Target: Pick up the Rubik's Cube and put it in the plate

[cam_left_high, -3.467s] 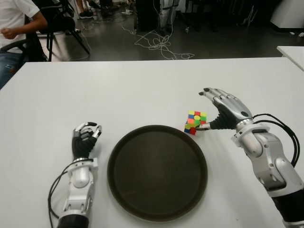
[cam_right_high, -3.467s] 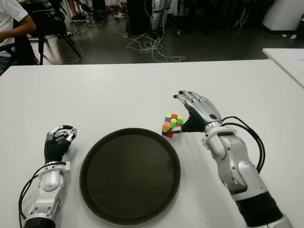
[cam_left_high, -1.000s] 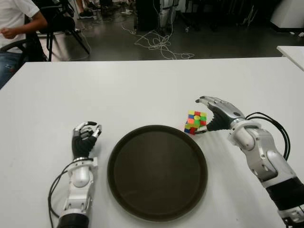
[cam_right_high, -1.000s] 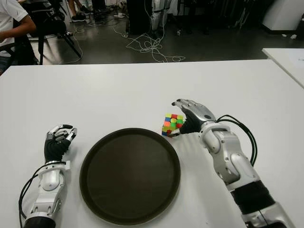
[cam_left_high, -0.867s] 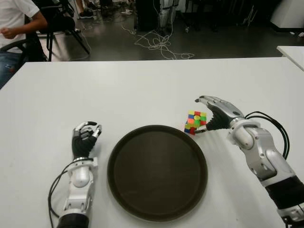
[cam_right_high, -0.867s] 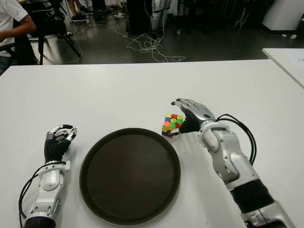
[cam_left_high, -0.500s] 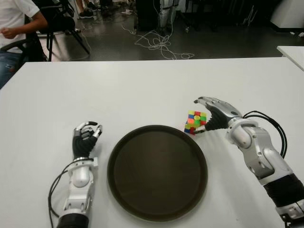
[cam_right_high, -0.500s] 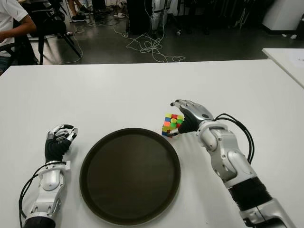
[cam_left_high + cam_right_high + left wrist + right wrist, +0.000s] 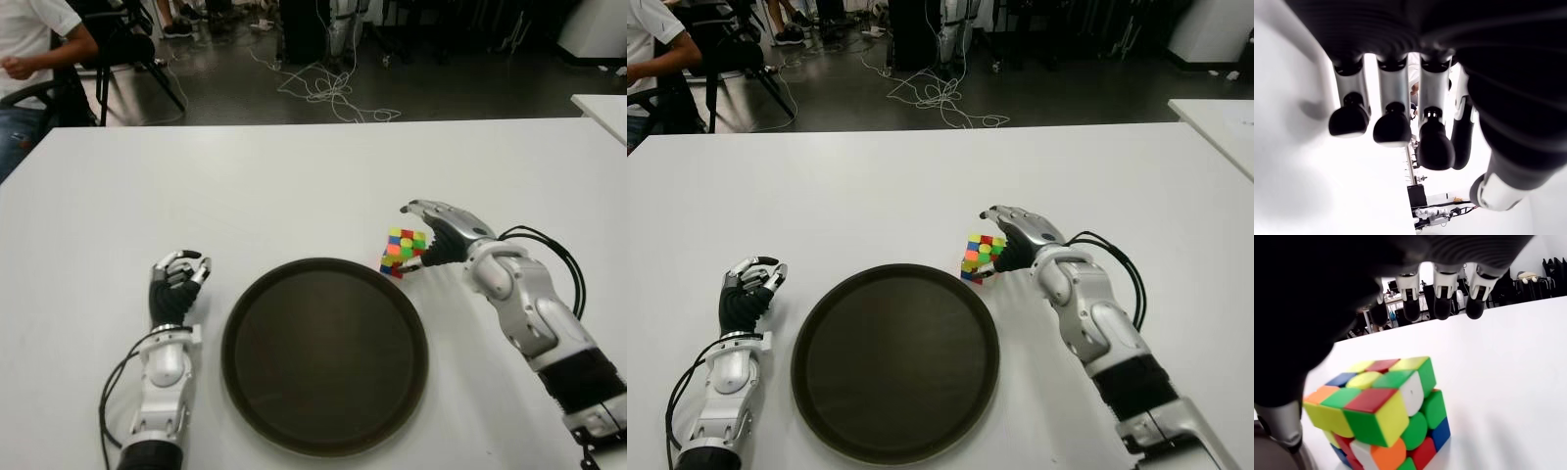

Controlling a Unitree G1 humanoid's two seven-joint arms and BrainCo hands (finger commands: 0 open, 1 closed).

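Observation:
The Rubik's Cube (image 9: pixel 404 251) stands tilted on the white table (image 9: pixel 294 176), right at the far right rim of the round dark plate (image 9: pixel 323 357). My right hand (image 9: pixel 419 235) is cupped around the cube from the right side. In the right wrist view its fingers (image 9: pixel 1442 303) arch over the cube (image 9: pixel 1383 411) without touching it, and the thumb (image 9: pixel 1281 431) sits low beside it. My left hand (image 9: pixel 176 279) shows to the left of the plate with its fingers (image 9: pixel 1393 127) curled and holding nothing.
A person (image 9: pixel 29 49) sits on a chair beyond the table's far left corner. Cables (image 9: pixel 333 93) lie on the floor behind the table. The corner of another white table (image 9: pixel 602 108) shows at the right edge.
My right forearm has swung in and the hand has crept slightly left, closer around the cube. The cube and my left hand have stayed where they were.

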